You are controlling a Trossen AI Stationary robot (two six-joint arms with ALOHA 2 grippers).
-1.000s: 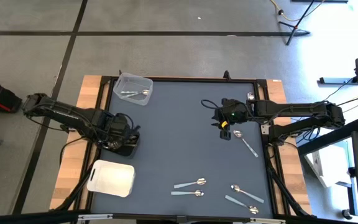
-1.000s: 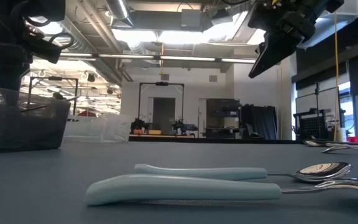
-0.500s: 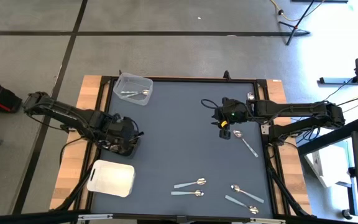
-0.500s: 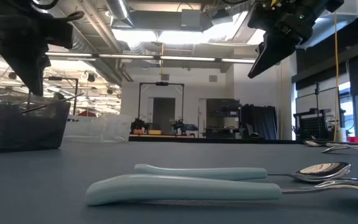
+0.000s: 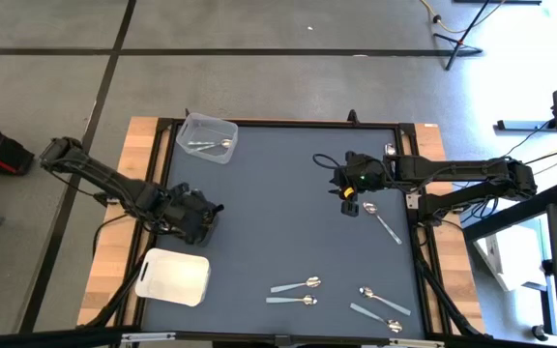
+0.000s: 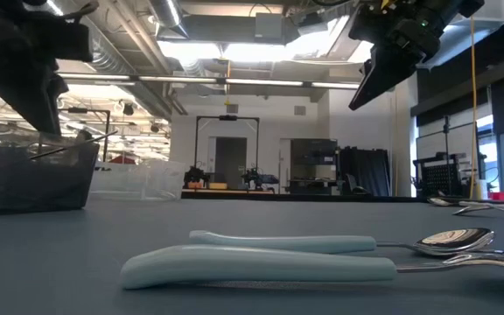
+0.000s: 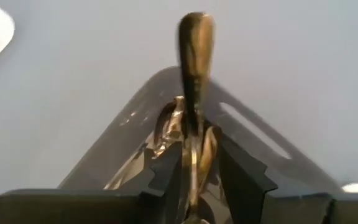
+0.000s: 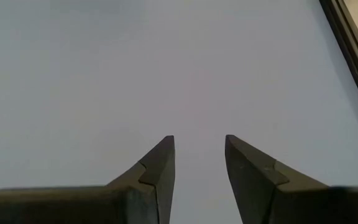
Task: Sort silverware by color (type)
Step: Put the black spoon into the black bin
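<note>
Left claw [image 5: 201, 220] shifted right, clamping bronze utensil [image 7: 194, 74] | right claw [image 8: 197, 168] parted, empty, mid-table

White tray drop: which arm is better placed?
Left. The left pincer is shut on a spoon and hangs over the dark grey bin, beside the white tray at the table's left edge. The right pincer is open, empty, and far across the table.
</note>
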